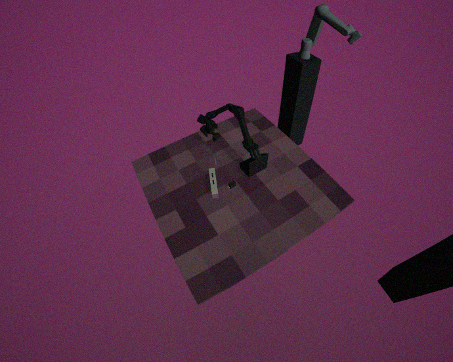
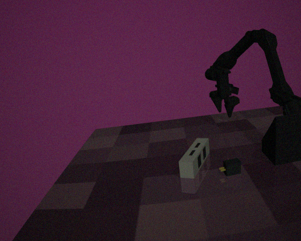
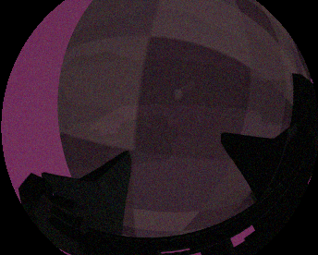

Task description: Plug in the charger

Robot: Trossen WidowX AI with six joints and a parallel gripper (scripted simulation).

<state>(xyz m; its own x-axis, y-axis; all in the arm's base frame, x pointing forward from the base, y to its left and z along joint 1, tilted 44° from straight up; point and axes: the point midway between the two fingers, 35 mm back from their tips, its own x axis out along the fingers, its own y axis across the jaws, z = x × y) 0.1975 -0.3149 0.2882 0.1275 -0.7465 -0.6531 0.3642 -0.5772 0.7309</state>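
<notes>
Risk noted: tool (image 1: 211, 136) (image 2: 225, 114) (image 3: 177, 147) spread and holding nothing, upper right of the exterior frame; charger (image 1: 232, 184) (image 2: 232, 166) lower right, prongs toward the power strip (image 1: 213, 188) (image 2: 186, 168), so an off-centre grasp could skew it and jam the shutter.

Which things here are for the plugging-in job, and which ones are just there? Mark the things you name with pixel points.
For the job:
- black charger (image 1: 232, 184) (image 2: 233, 166)
- white power strip (image 1: 213, 187) (image 2: 186, 167)
- gripper (image 1: 210, 137) (image 2: 225, 114) (image 3: 177, 147)

Just there:
- grey arm (image 1: 334, 20)
- tall dark pillar (image 1: 298, 94)
</notes>
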